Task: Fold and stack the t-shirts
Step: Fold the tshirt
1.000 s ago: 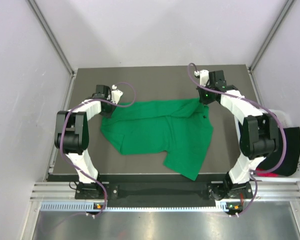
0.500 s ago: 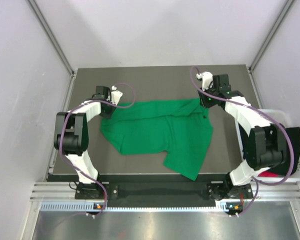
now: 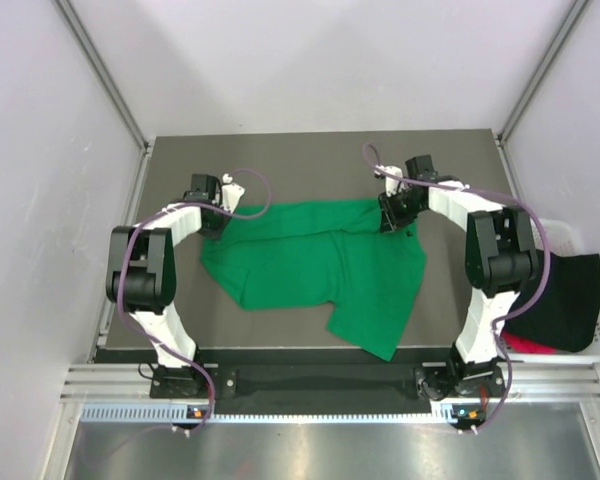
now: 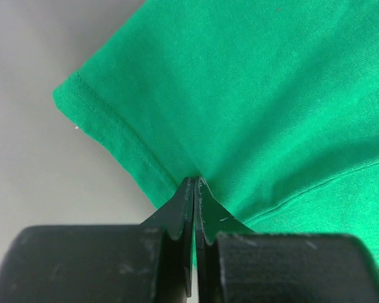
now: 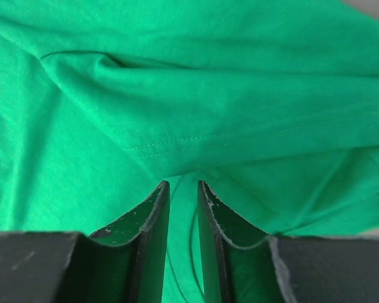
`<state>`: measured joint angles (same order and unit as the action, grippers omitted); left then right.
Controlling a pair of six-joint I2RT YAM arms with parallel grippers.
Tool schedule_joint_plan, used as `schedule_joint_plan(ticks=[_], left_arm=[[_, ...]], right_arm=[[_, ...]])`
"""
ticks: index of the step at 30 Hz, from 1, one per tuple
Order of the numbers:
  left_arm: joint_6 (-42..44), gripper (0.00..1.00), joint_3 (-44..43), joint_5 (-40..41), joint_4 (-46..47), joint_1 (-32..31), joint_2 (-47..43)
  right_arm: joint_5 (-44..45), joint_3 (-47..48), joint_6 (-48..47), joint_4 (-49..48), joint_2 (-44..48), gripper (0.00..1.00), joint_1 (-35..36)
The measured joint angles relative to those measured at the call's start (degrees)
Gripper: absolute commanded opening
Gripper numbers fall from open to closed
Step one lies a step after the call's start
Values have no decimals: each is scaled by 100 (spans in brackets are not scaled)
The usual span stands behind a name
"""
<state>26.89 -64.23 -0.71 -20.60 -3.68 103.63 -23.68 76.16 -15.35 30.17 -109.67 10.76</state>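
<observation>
A bright green t-shirt (image 3: 320,265) lies spread and partly folded over on the dark table (image 3: 310,165). My left gripper (image 3: 214,218) is at its far left corner, shut on the hemmed edge; in the left wrist view the closed tips (image 4: 195,180) pinch the green cloth (image 4: 252,95). My right gripper (image 3: 390,218) is at the shirt's far right corner. In the right wrist view its jaws (image 5: 183,185) stand a narrow gap apart over rumpled green cloth (image 5: 177,76). A black t-shirt (image 3: 565,300) and a red one (image 3: 525,346) lie bunched in a bin at the right.
A white bin (image 3: 570,232) stands off the table's right edge beside the right arm's base. Grey walls and metal posts close in the table at the back and sides. Bare table (image 4: 38,158) lies left of the shirt's hem.
My right gripper was already over the shirt's corner and has come down and slightly left there. The left gripper and the shirt have stayed put.
</observation>
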Motion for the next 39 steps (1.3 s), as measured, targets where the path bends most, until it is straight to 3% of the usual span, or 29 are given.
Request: schedule_joint_plan(ticks=[20, 39], left_arm=[[2, 0, 17, 66, 24, -2, 0], [2, 0, 72, 81, 81, -7, -28]], right_arm=[[-756, 385, 50, 258, -420, 31, 103], [-863, 385, 195, 197, -420, 38, 107]])
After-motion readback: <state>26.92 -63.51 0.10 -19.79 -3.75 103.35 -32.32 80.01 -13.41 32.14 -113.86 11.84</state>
